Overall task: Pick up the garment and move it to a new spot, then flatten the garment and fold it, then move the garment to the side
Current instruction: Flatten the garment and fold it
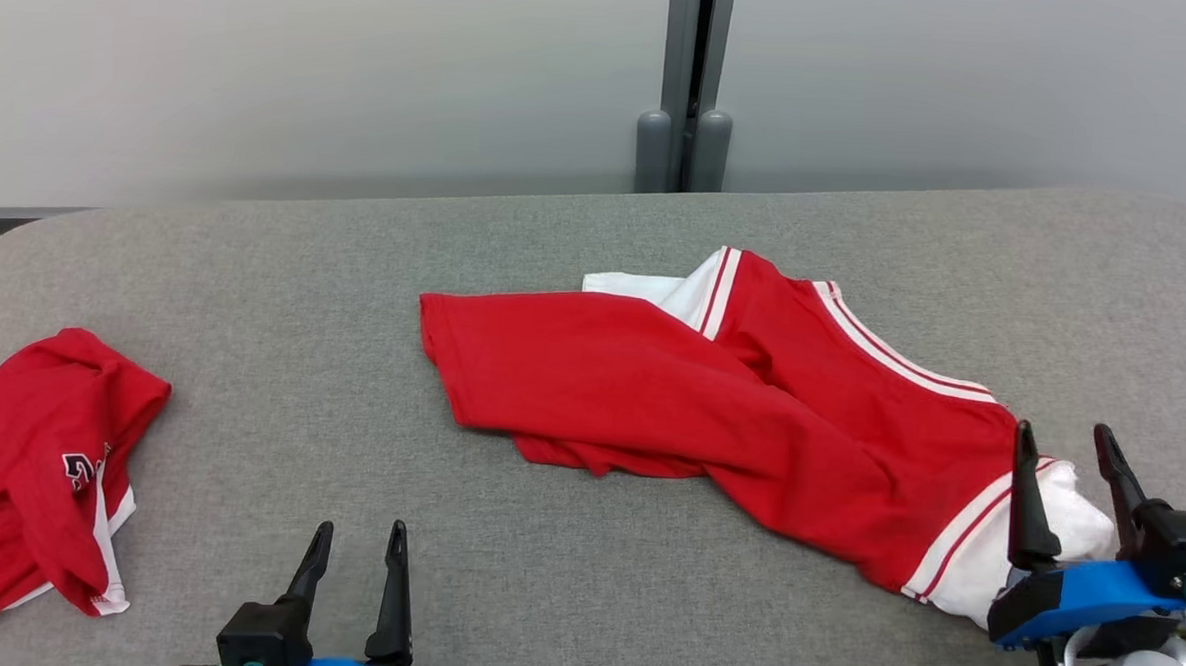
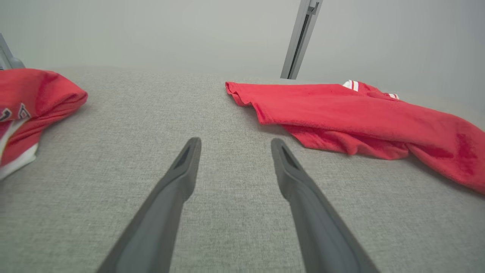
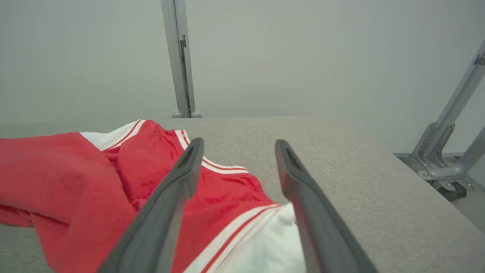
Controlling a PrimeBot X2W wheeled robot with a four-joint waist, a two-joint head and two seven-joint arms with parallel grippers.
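The garment, red with white striped trim, lies crumpled and stretched across the middle and right of the grey table. My right gripper stands open at the garment's white near-right end, one finger on each side of that end and not gripping it. In the right wrist view the right gripper has its fingers spread above the garment, whose white end lies low between them. Left of the garment, my left gripper is open and holds nothing. The left wrist view shows the left gripper over bare cloth surface, the garment off to its right.
A second red garment with white trim and a dark print lies bunched at the table's left edge, also visible as the second red garment. A grey post stands behind the table. A metal frame with a wheel sits beyond the table's right edge.
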